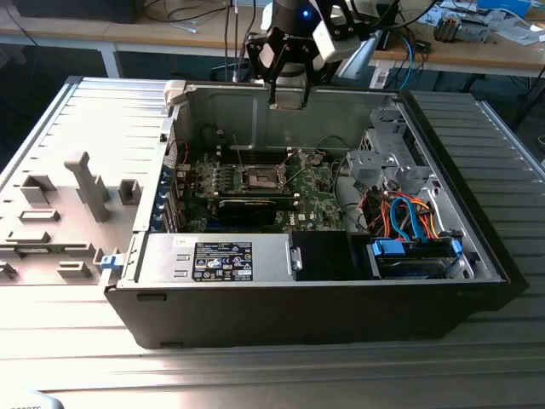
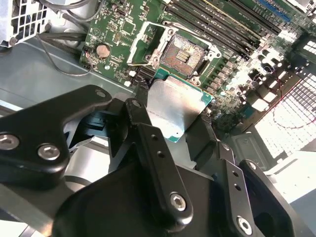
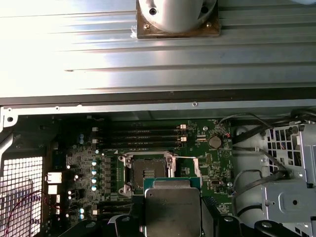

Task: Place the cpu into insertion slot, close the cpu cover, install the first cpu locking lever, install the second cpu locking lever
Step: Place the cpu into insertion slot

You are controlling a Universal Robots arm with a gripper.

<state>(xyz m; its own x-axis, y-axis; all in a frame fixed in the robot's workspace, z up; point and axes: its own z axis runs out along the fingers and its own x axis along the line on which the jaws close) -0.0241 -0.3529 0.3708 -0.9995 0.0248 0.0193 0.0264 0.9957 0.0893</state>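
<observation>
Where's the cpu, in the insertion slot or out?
Out. The cpu is clamped between the fingers; the insertion slot beyond it shows bare contacts.

- cpu: silvery square with green edges, held flat, near the slot but apart from it.
- slot: dark square recess, uncovered.
- cover: silver frame, swung open.

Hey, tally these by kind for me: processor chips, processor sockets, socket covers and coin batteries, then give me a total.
cpu: 1
insertion slot: 1
cpu cover: 1
coin battery: 1
Total: 4
</observation>
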